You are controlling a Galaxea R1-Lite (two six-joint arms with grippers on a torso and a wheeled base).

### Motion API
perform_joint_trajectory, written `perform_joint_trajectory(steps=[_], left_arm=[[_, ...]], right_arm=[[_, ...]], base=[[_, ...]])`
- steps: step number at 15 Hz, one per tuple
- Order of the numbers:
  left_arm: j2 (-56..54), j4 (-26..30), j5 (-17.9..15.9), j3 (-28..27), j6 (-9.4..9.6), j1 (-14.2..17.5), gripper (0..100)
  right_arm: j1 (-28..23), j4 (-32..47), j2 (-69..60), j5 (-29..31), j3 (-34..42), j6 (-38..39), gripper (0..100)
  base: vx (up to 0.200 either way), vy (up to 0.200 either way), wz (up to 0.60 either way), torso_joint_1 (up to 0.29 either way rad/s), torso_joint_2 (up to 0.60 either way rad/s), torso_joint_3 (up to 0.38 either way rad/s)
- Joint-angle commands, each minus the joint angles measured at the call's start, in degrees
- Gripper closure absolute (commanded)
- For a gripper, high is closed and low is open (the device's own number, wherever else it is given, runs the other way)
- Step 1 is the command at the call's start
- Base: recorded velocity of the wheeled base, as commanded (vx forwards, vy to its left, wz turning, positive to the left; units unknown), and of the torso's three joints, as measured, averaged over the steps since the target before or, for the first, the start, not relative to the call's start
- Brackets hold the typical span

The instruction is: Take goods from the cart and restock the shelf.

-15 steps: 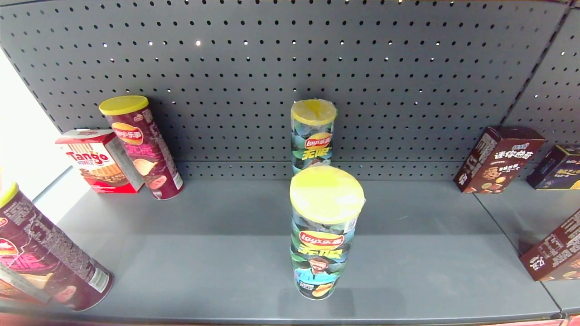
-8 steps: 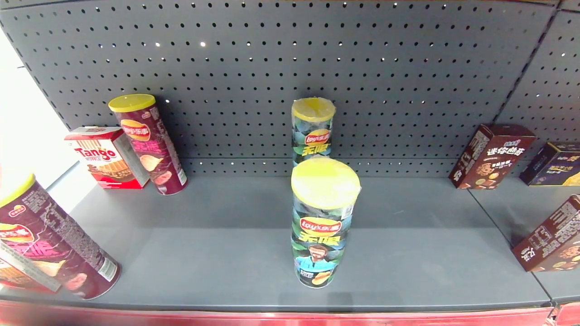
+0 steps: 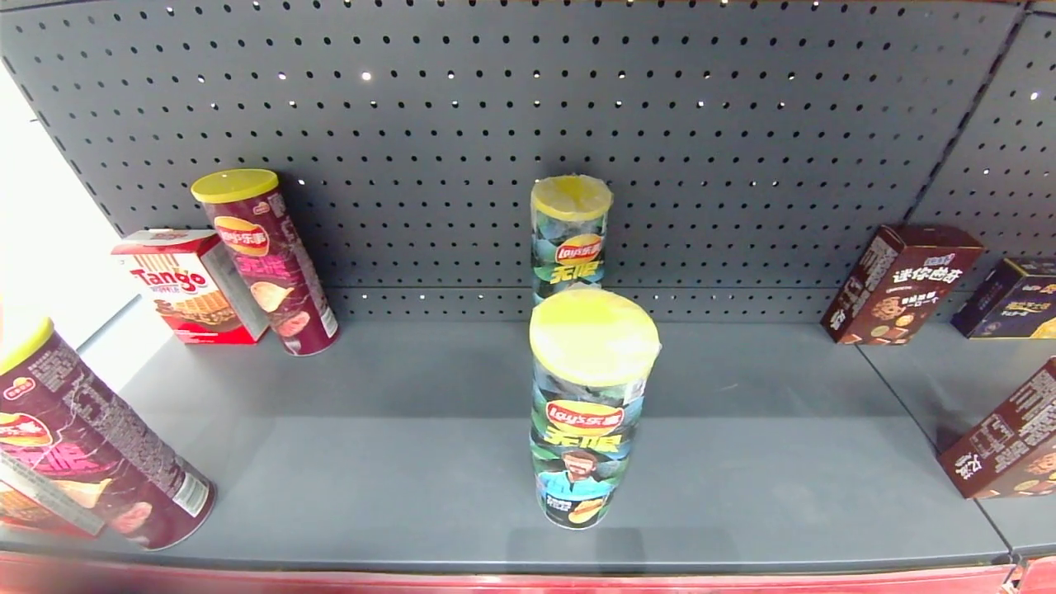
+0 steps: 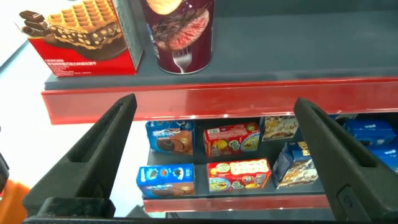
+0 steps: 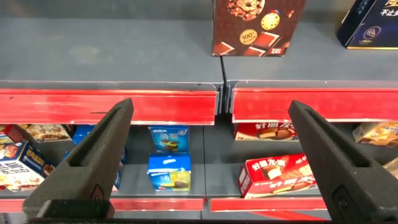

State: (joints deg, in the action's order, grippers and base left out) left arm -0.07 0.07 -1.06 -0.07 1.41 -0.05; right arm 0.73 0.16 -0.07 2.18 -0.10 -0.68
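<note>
Two stocked goods mark the row being filled. The front green can (image 3: 587, 412) stands upright on the shelf (image 3: 396, 462), and the rear green can (image 3: 569, 235) stands straight behind it by the pegboard.

Both hands are empty. The left hand (image 4: 214, 106) and the right hand (image 5: 211, 107) have their fingers spread wide with nothing between them, and each faces the shelf's red rail (image 4: 360, 93) from in front. From that, the step in hand looks like fetching the next item from the cart.

To do it well, draw the arms back level so no finger catches the rail. Bring any new can in upright and to one side of the front green can, not over it. That can is tall and would likely tip if nudged.

The head view gives the layout. A maroon can (image 3: 264, 260) and a wafer box (image 3: 186, 289) sit well left of the front green can, and a brown box (image 3: 899, 285) sits well right of it. The wrist views add the lower shelves, packed with small boxes (image 4: 233, 138), below the front green can's level.
</note>
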Motion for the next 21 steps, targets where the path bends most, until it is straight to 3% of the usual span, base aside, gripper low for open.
perform_joint_trajectory(steps=[1, 21], left_arm=[[0.1, -0.1, 0.0, 0.0, -0.01, 0.0, 0], [0.1, -0.1, 0.0, 0.1, -0.1, 0.0, 0]], right_arm=[[0.1, -0.1, 0.1, 0.0, 0.0, 0.0, 0], [0.1, -0.1, 0.1, 0.0, 0.0, 0.0, 0]], base=[[0.0, 0.0, 0.0, 0.0, 0.0, 0.0], [0.0, 0.0, 0.0, 0.0, 0.0, 0.0]])
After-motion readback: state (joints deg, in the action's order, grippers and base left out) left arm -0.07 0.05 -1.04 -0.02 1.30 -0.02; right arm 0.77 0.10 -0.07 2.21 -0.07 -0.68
